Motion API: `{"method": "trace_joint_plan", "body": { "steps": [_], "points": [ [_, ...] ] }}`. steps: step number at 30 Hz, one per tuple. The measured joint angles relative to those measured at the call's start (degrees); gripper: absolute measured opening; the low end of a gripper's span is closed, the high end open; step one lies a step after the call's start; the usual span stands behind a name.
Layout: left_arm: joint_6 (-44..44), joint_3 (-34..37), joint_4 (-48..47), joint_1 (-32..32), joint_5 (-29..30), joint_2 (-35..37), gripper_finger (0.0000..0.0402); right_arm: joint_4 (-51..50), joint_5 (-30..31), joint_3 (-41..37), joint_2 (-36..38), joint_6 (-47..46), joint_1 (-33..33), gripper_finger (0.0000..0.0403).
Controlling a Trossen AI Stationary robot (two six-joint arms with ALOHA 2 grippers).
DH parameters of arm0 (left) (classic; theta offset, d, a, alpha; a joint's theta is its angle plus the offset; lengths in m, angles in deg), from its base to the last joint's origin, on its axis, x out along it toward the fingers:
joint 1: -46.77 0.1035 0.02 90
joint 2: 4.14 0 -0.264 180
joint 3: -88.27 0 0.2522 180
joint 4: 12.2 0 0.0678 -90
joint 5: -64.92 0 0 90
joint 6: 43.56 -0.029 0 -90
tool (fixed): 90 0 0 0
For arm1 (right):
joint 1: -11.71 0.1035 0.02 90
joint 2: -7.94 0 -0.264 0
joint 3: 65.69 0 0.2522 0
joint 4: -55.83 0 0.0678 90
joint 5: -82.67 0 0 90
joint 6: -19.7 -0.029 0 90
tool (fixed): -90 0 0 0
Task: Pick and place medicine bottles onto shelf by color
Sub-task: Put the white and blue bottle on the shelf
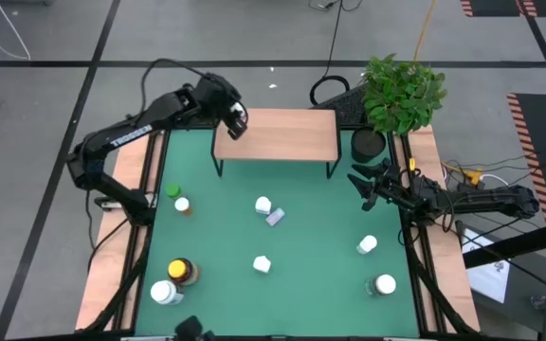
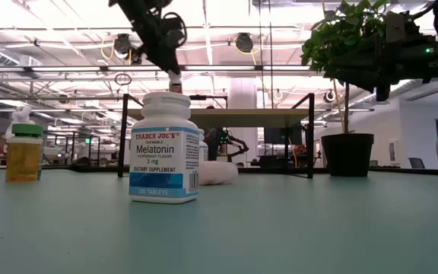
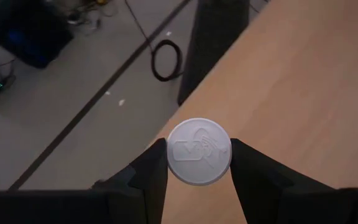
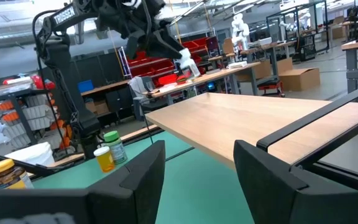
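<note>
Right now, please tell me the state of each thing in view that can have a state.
Left end effector: shut on the small white-capped bottle, above the shelf's left end.
Right end effector: open, empty.
Light wooden shelf: bare top.
White Melatonin bottle: upright, capped.
Green-capped yellow bottle: upright.
Pale lilac bottle: lying on its side.

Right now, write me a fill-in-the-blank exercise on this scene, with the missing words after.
1. The left hand grips a bottle with a ____ cap.
2. It holds that bottle above the left end of the ____.
3. The right hand has its fingers ____ and empty.
4. The potted plant stands near the ____ arm.

Missing words: white; shelf; open; right
</note>
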State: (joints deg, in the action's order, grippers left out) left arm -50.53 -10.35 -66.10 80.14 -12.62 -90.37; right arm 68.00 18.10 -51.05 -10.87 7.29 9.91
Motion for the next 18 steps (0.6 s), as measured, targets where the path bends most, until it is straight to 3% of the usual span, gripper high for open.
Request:
{"method": "trace_joint_plan", "body": {
  "steps": [18],
  "points": [
    [-4.3,0.0,-0.3,1.6,-5.5,-6.4,0.0157,-0.1,0.0,0.0,0.0,-0.2,0.0,0.0187]
  ]
}}
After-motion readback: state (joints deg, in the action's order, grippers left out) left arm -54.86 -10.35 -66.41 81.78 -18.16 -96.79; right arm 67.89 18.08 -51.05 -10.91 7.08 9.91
